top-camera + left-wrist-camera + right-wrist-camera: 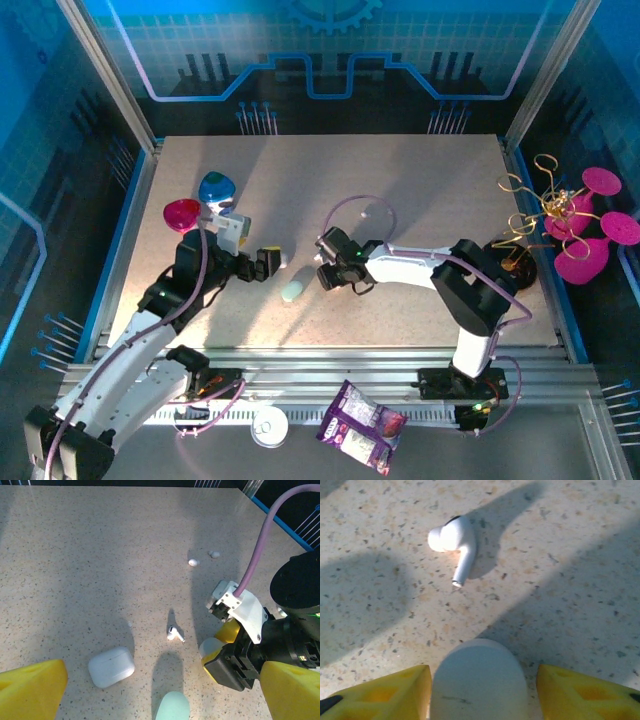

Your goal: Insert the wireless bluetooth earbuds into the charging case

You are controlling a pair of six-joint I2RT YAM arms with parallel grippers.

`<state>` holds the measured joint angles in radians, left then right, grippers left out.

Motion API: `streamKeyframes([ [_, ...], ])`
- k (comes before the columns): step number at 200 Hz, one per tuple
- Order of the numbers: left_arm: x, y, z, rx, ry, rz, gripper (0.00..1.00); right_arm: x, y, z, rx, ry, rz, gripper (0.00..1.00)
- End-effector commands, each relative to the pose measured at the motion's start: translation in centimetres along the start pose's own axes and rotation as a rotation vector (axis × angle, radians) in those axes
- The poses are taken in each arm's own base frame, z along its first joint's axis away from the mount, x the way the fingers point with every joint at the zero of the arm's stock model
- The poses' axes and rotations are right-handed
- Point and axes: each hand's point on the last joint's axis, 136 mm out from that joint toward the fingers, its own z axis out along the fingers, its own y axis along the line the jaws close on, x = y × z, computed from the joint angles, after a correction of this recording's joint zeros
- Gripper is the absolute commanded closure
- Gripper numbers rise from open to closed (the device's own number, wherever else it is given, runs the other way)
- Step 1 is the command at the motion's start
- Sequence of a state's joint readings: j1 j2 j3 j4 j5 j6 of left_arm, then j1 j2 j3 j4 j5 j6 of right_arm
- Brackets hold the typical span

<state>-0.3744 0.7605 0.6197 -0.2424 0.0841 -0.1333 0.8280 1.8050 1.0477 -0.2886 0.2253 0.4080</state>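
One white earbud (454,539) lies on the speckled table just ahead of my right gripper (480,690); the same earbud (174,633) lies mid-table in the left wrist view. Two more earbuds (193,562) (214,554) lie farther off. My right gripper (322,272) is closing on a closed white charging case (479,680), which sticks out forward between its yellow fingers (395,690). My left gripper (164,680) is open wide and holds nothing. It hangs high to one side of a mint case (172,707), with a second closed white case (111,666) to its left. The mint case (293,290) lies between the two grippers.
Pink (182,213) and blue (216,187) heart-shaped objects sit behind the left arm. A gold wire stand with pink discs (575,225) stands at the table's right edge. A purple packet (362,425) and a white disc (269,428) rest on the front rail.
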Motion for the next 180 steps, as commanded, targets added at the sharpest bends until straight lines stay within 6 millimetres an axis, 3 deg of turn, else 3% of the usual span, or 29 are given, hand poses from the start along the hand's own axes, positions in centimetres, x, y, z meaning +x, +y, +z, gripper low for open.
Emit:
streamKeyframes([
  [1,0.8,-0.1,0.3,0.004,0.017,-0.014,0.01,-0.2,1.3,0.2,-0.078,0.025,-0.064,0.47],
  [27,0.9,0.0,0.1,0.002,0.021,-0.012,0.01,-0.5,3.2,-0.4,-0.167,0.005,-0.202,0.52],
  [60,1.1,0.1,-0.2,-0.004,0.016,-0.016,0.01,1.0,5.3,-1.3,-0.301,0.019,-0.446,0.50],
  [75,1.1,0.1,-0.2,-0.004,0.012,-0.018,0.01,1.1,5.1,-1.5,-0.298,0.016,-0.504,0.49],
  [123,0.9,0.0,-0.3,-0.002,0.010,-0.022,0.01,-0.8,3.9,-2.3,-0.239,-0.032,-0.399,0.40],
  [180,0.7,-0.1,-0.2,0.006,0.004,-0.033,0.01,-0.9,1.3,-0.4,-0.053,0.031,-0.238,0.39],
])
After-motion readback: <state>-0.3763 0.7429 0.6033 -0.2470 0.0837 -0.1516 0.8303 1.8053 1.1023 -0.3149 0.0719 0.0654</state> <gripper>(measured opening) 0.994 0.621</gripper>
